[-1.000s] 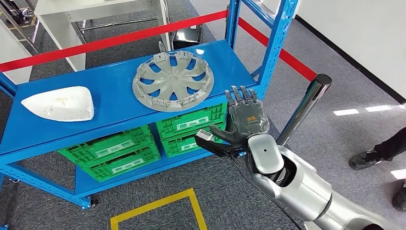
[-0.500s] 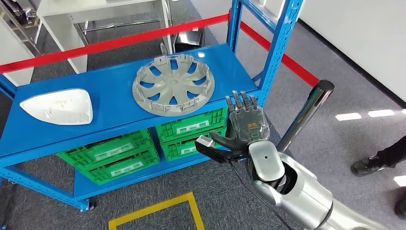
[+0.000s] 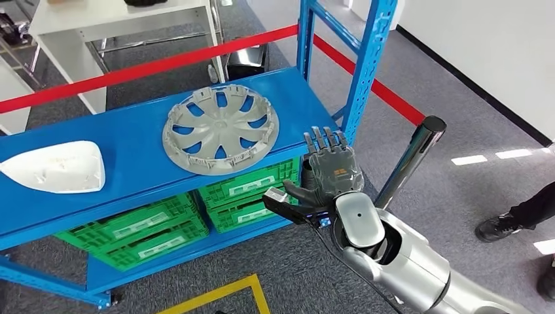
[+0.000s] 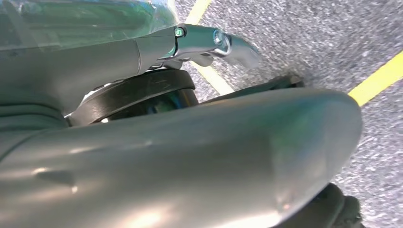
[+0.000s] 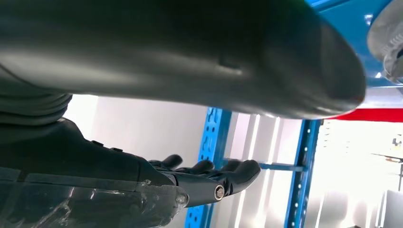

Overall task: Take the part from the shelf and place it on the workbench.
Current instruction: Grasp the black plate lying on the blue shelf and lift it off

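A grey hubcap lies flat on the top board of the blue shelf, towards its right end. A white mirror cover lies at the left end. My right hand is raised in front of the shelf's right front corner, just right of and below the hubcap, touching nothing. Its fingers point forward and the thumb sticks out to the left. In the right wrist view the right hand is stretched out and holds nothing. My left hand hangs over the grey carpet, holding nothing.
Green crates fill the shelf's lower level. A blue upright stands just behind my right hand. A chrome post with red barrier tape is at the right. A white table stands behind; a person's shoe is at the far right.
The whole picture has shifted, so the shelf now sits further left and lower: the camera moved. My right hand stays raised with fingers spread near the shelf's front right corner.
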Controlling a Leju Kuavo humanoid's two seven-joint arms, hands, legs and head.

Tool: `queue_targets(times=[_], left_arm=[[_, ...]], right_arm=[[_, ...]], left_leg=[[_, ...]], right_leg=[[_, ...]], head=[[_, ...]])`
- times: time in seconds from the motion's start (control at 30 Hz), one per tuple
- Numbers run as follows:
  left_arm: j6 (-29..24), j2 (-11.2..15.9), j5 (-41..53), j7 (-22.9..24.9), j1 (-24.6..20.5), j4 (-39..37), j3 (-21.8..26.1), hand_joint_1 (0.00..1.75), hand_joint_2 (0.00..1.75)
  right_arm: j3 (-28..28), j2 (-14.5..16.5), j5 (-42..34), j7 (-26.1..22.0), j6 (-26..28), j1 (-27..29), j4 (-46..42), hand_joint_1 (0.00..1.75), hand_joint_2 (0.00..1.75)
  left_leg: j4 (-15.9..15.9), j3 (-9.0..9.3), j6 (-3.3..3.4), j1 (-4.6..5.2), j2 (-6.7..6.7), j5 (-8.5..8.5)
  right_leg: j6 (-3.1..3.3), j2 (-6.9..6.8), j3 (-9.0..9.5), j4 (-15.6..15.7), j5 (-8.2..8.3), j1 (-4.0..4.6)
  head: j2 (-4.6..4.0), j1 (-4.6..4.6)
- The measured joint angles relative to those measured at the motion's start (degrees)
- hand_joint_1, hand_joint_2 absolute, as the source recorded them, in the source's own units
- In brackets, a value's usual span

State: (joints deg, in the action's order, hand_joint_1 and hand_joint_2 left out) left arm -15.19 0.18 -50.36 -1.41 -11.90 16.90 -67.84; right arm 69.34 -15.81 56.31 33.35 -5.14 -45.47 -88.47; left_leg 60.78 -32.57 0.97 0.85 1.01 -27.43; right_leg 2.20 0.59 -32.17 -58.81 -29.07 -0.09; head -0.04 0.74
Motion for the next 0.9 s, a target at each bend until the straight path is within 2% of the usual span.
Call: queue_targets(times=[0.1,0.17,0.2,0.27,0.3,0.33,0.37,0.43,0.47,0.5,0.57,0.6,0.67,0.7,0.77,0.8,0.83,0.87,0.9], left_arm=[[0.0,-0.1,0.0,0.0,0.0,0.0,0.0,0.00,0.00],[0.0,-0.3,0.1,0.0,0.0,0.0,0.0,0.00,0.00],[0.0,-0.3,0.1,0.0,0.0,0.0,0.0,0.00,0.00],[0.0,-0.3,0.1,0.0,0.1,0.0,0.0,0.00,0.00],[0.0,-0.3,0.2,0.0,0.1,0.0,0.0,0.00,0.00],[0.0,-0.3,0.2,0.0,0.2,0.0,0.0,0.00,0.00],[0.0,-0.4,0.2,0.0,0.2,-0.1,0.0,0.00,0.00],[0.0,-0.4,0.2,0.0,0.3,-0.1,0.0,0.00,0.00],[0.0,-0.4,0.1,0.1,0.3,-0.1,0.0,0.00,0.00],[0.0,-0.4,0.1,0.1,0.3,-0.2,0.0,0.00,0.00],[0.0,-0.4,0.1,0.1,0.3,-0.3,0.0,0.00,0.00],[0.0,-0.4,0.1,0.1,0.3,-0.3,0.0,0.00,0.00],[0.0,-0.4,0.2,0.1,0.3,-0.4,0.0,0.00,0.00],[0.0,-0.4,0.2,0.1,0.2,-0.4,0.0,0.00,0.00],[0.0,-0.4,0.4,0.0,0.0,-0.4,0.0,0.00,0.00],[0.0,-0.4,0.5,-0.1,-0.2,-0.4,0.0,0.00,0.00],[0.0,-0.3,0.6,-0.1,-0.3,-0.4,0.0,0.00,0.00],[0.0,-0.3,0.7,-0.1,-0.3,-0.4,0.0,0.00,0.00],[0.0,-0.3,0.8,-0.1,-0.3,-0.4,0.0,0.00,0.00]], right_arm=[[-0.1,0.0,0.0,0.0,0.0,0.1,0.0,0.00,0.00],[-0.2,0.0,0.0,-0.1,0.1,0.0,0.0,0.00,0.00],[-0.2,0.0,0.0,-0.1,0.1,0.0,0.0,0.00,0.00],[-0.2,0.0,0.0,-0.1,0.1,0.1,0.0,0.00,0.00],[-0.2,0.0,0.0,-0.1,0.1,0.3,0.0,0.00,0.00],[-0.1,0.0,0.0,-0.1,0.1,0.5,0.0,0.00,0.00],[-0.2,0.0,0.0,-0.1,0.1,0.6,0.0,0.00,0.00],[-0.2,0.0,0.0,-0.1,0.1,0.6,0.0,0.00,0.00],[-0.2,-0.1,0.0,-0.1,0.1,0.6,0.0,0.00,0.00],[-0.1,-0.1,0.0,-0.1,0.0,0.7,0.0,0.00,0.00],[-0.1,-0.1,0.0,-0.2,0.0,0.8,0.0,0.00,0.00],[-0.1,-0.1,0.0,-0.2,0.0,0.9,0.0,0.00,0.00],[-0.2,0.0,0.0,-0.2,0.1,0.8,0.0,0.00,0.00],[-0.2,0.0,0.0,-0.3,0.1,0.7,0.0,0.00,0.00],[-0.2,0.1,0.0,-0.4,0.2,0.8,0.0,0.00,0.00],[-0.1,0.1,0.0,-0.4,0.2,0.9,0.0,0.00,0.00],[-0.1,0.1,0.0,-0.4,0.2,1.0,0.0,0.00,0.00],[-0.1,0.1,0.0,-0.4,0.2,1.1,0.0,0.00,0.00],[-0.1,0.1,0.0,-0.4,0.2,1.1,0.0,0.00,0.00]], left_leg=[[-2.5,1.05,0.74,0.03,-0.01,-1.01],[-3.5,1.83,1.10,-0.40,0.06,-1.29],[-3.8,2.21,1.26,-0.57,0.08,-1.37],[-3.8,2.67,1.46,-0.63,0.09,-1.80],[-3.8,2.98,1.47,-0.63,0.12,-2.11],[-3.8,3.41,1.41,-0.63,0.16,-2.47],[-3.8,3.99,1.31,-0.64,0.20,-2.90],[-3.8,5.20,0.93,-0.65,0.24,-3.95],[-3.9,5.64,0.67,-0.63,0.22,-4.42],[-3.9,5.79,0.33,-0.58,0.21,-4.81],[-3.9,6.13,-0.32,-0.48,0.21,-5.17],[-3.7,6.14,-0.60,-0.44,0.21,-5.23],[-0.8,4.97,-1.11,-0.42,0.12,-5.23],[2.3,3.31,-1.39,-0.42,0.07,-5.73],[9.6,-0.92,-1.86,-0.43,0.03,-8.26],[12.0,-2.66,-1.98,-0.43,0.02,-9.41],[12.8,-3.69,-2.02,-0.42,0.02,-9.55],[11.7,-3.90,-1.95,-0.42,0.01,-8.25],[8.9,-3.42,-1.79,-0.42,0.01,-5.56]], right_leg=[[-0.90,-0.10,-0.67,-0.4,0.20,-0.02],[-1.49,-0.21,-1.97,-2.9,-0.65,-0.05],[-1.80,-0.23,-3.44,-5.5,-1.69,-0.14],[-2.39,-0.24,-7.81,-12.4,-3.95,-0.40],[-2.60,-0.25,-9.77,-14.8,-4.26,-0.51],[-2.72,-0.25,-10.92,-15.3,-3.48,-0.56],[-2.73,-0.25,-11.00,-13.8,-1.52,-0.59],[-2.47,-0.28,-8.86,-6.6,3.78,-0.54],[-2.24,-0.31,-7.91,-3.5,4.99,-0.39],[-1.84,-0.35,-7.32,-1.6,5.63,-0.24],[-0.93,-0.40,-7.09,-0.7,4.85,-0.01],[-0.46,-0.41,-6.70,-0.6,4.96,-0.13],[0.13,-0.42,-5.56,0.0,4.50,-0.41],[0.36,-0.42,-4.91,0.2,4.22,-0.54],[0.65,-0.41,-3.85,0.4,3.44,-0.50],[0.70,-0.40,-3.32,0.4,2.98,-0.45],[0.72,-0.36,-2.74,0.4,2.53,-0.38],[0.69,-0.30,-2.07,0.4,2.07,-0.34],[0.63,-0.24,-1.32,0.3,1.60,-0.30]], head=[[0.00,0.09],[0.00,-0.21],[0.00,-0.44],[0.00,-0.88],[0.00,-0.99],[0.00,-1.09],[0.00,-1.23],[0.00,-1.41],[0.00,-1.45],[0.00,-1.54],[0.00,-1.52],[0.00,-1.54],[0.00,-1.19],[0.00,-0.94],[0.00,-0.48],[0.00,-0.41],[0.00,-0.36],[0.00,-0.31],[0.00,-0.25]])
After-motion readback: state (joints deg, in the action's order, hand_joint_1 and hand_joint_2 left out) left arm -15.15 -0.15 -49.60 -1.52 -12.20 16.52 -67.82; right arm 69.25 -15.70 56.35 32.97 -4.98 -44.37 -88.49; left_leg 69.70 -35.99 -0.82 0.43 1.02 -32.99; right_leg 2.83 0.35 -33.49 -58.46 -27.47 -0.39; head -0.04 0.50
